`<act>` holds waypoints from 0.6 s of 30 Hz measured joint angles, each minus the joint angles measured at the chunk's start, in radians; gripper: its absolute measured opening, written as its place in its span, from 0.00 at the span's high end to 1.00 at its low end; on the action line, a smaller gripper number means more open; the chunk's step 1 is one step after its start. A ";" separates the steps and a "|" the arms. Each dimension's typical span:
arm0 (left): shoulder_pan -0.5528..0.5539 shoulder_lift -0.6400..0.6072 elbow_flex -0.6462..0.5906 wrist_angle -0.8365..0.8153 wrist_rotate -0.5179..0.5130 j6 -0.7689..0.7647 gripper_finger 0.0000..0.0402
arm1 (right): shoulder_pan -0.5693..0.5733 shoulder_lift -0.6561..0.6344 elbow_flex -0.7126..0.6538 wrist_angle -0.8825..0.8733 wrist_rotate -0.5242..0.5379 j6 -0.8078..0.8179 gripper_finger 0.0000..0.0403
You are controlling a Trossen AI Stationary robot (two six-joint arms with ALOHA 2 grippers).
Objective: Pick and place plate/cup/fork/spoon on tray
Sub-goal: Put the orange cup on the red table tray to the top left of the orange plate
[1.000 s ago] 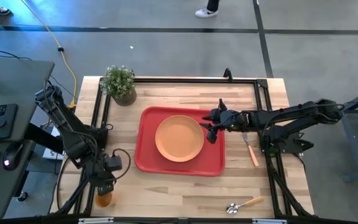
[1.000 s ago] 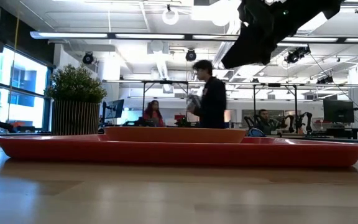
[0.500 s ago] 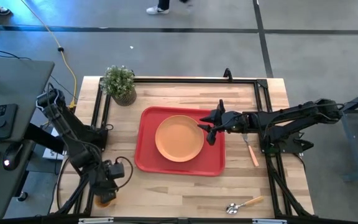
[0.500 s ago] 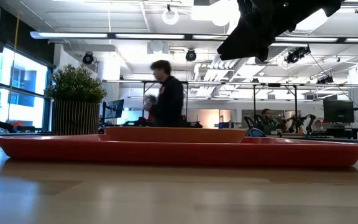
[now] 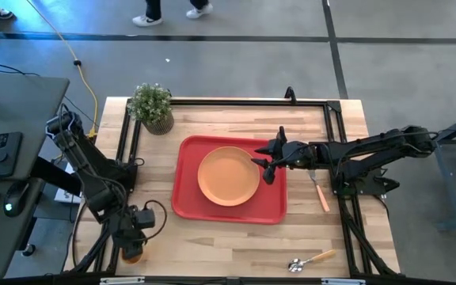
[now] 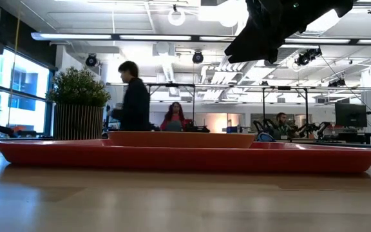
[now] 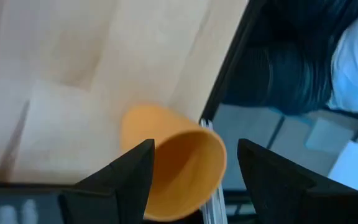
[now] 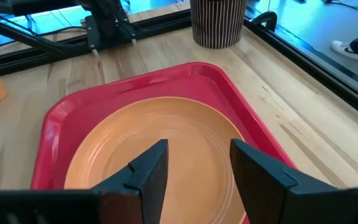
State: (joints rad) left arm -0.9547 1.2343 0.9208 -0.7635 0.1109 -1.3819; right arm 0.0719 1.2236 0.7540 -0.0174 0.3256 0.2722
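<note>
Where the red tray (image 5: 228,180) lies at the centre of the high view, holds the orange plate (image 5: 228,176) — flat, inside the rim. Just right of that plate, right gripper (image 5: 264,165) above the tray's right edge, fingers parted, nothing between them; in its wrist view, same plate (image 8: 157,147) beyond the two dark fingers (image 8: 148,167). At lower left of the high view, left gripper (image 5: 133,244) low at the table's near left corner, over the cup (image 5: 133,254). In the left wrist view, cup (image 7: 176,158) upright by the table's edge, standing between the spread fingers (image 7: 132,168) — whether touched, cannot tell. Fork (image 5: 319,190) on bare wood right of the tray, well apart from the spoon (image 5: 310,260) at lower right. Potted plant (image 5: 152,107) at upper left of the table. In the low view, a person (image 6: 133,96) in the room behind.
</note>
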 joint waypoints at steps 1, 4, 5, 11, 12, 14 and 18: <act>-0.005 0.000 0.000 -0.001 0.009 -0.001 0.45 | 0.000 0.000 0.000 0.000 0.000 -0.005 0.59; -0.012 0.000 0.000 -0.025 0.009 -0.004 0.45 | 0.000 0.000 0.000 0.000 0.000 -0.011 0.58; -0.012 0.000 0.000 -0.032 0.010 -0.008 0.46 | 0.000 0.000 0.000 0.000 0.000 -0.010 0.58; -0.048 0.039 -0.005 -0.044 0.041 -0.031 0.46 | 0.000 0.000 0.000 -0.018 0.005 -0.011 0.58; -0.056 0.051 -0.005 -0.044 0.044 -0.031 0.46 | 0.000 0.000 0.000 -0.021 0.007 -0.011 0.58; -0.067 0.081 -0.005 -0.046 0.045 -0.031 0.46 | 0.000 0.000 0.000 -0.024 0.008 -0.011 0.58; -0.080 0.131 -0.006 -0.053 0.045 -0.018 0.46 | 0.000 0.000 0.000 -0.024 -0.001 -0.011 0.58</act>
State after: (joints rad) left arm -1.0345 1.3648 0.9150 -0.8168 0.1558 -1.4004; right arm 0.0719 1.2236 0.7540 -0.0414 0.3245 0.2615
